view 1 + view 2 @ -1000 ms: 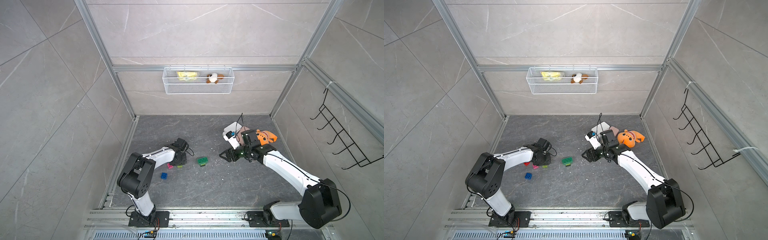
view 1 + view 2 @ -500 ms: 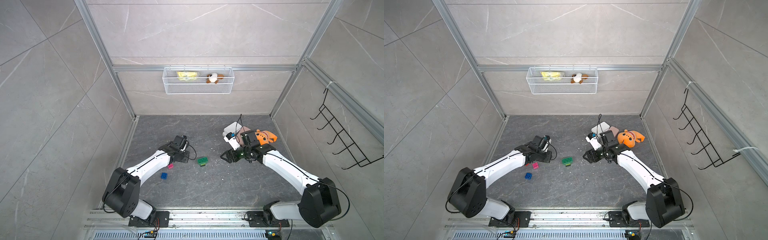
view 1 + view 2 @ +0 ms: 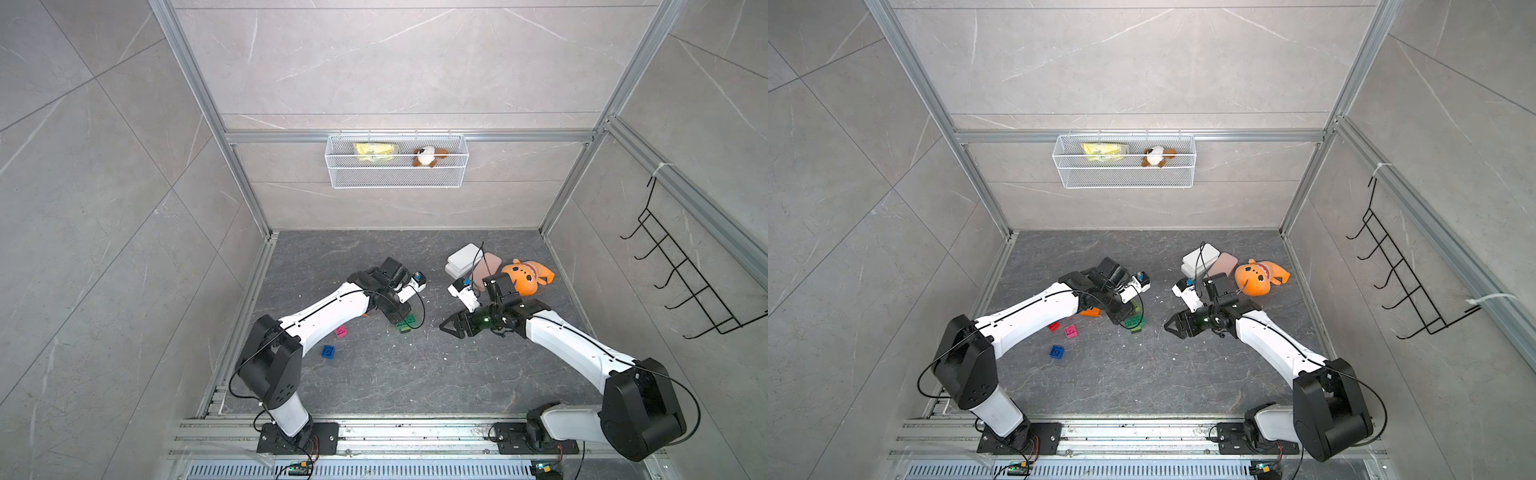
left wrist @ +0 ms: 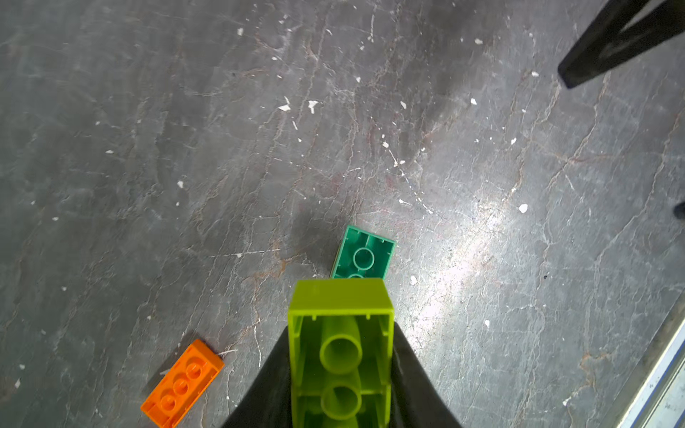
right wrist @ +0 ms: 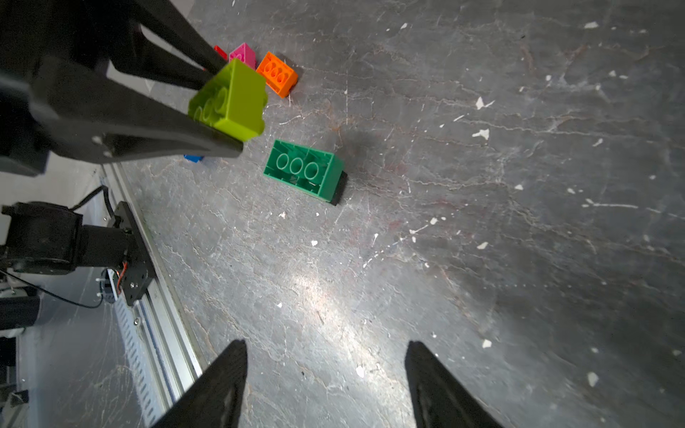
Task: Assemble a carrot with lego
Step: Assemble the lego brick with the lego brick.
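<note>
Tabletop (image 3: 374, 374) is the biggest thing here, a dark grey stone slab with little white chips on it, and all the toy pieces lie on it. A white left arm (image 3: 328, 316) and a white right arm (image 3: 573, 345) reach in from the front rail (image 3: 415, 432), one from each side, so they can meet in the middle. A wire basket (image 3: 397, 174) hangs on the back wall, well away from the work. An orange plush toy (image 3: 525, 277) lies far to the right, next to a white case (image 3: 464, 259) and a pink case (image 3: 488, 268). I think those three are not needed. The left gripper (image 4: 341, 329) is clamped on a lime brick (image 5: 231, 100), squeezing its two long sides so it cannot slip. The brick is up off the tabletop, with its hollow side toward the wrist and its bumps pointing away. Just beside it a dark green brick (image 5: 302, 172) lies on its back, hollow side up, so I think the lime bumps are meant to push into those holes. The right gripper (image 5: 326, 348) has its jaws apart with nothing between them. It hangs low near the green brick, maybe to hold it steady. The carrot is not built yet, because no two bricks are joined. The rest of the lego (image 3: 1071, 331) lies loose by the left arm: an orange brick (image 4: 181, 383), a pink brick (image 3: 340, 331), a red brick (image 3: 1053, 326) and a blue brick (image 3: 328, 352).
</note>
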`<state>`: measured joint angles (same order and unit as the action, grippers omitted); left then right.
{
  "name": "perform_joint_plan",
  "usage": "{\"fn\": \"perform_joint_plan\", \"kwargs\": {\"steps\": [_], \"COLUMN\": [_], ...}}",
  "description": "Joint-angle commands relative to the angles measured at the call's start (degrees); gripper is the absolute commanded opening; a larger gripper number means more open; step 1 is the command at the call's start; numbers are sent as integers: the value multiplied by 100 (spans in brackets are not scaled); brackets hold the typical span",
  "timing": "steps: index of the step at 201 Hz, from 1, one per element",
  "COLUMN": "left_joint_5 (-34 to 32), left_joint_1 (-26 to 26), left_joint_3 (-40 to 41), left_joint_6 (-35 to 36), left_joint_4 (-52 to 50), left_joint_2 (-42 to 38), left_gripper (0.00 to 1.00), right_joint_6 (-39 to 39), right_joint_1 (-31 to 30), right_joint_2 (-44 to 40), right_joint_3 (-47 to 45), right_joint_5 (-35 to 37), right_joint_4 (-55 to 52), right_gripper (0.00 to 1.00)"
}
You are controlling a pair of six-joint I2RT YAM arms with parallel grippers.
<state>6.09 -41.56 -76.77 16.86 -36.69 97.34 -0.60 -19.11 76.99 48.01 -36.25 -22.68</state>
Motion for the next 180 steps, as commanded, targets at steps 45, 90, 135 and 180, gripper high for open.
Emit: {"fn": "perform_joint_plan", "kwargs": {"steps": [45, 90, 135, 180], "left_joint_5": [-147, -195, -188, -230], "left_joint_1": [-157, -177, -172, -170], "left_joint_3": [-872, -1051, -1102, -1146], "left_joint_6": [878, 956, 1062, 1047], "left_joint_4": [-830, -954, -1006, -981], "left_joint_2": [849, 1119, 1207, 1328], "left_gripper": [13, 14, 14, 15], "right_joint_6": [438, 385, 372, 375], "right_joint_1": [770, 795, 804, 804], "right_joint_2": [26, 53, 110, 141], "right_joint_3": [-242, -215, -196, -178], "right_joint_5": [-504, -474, -476, -488], "right_joint_4": [276, 202, 193, 159], "right_gripper": [70, 70, 70, 70]}}
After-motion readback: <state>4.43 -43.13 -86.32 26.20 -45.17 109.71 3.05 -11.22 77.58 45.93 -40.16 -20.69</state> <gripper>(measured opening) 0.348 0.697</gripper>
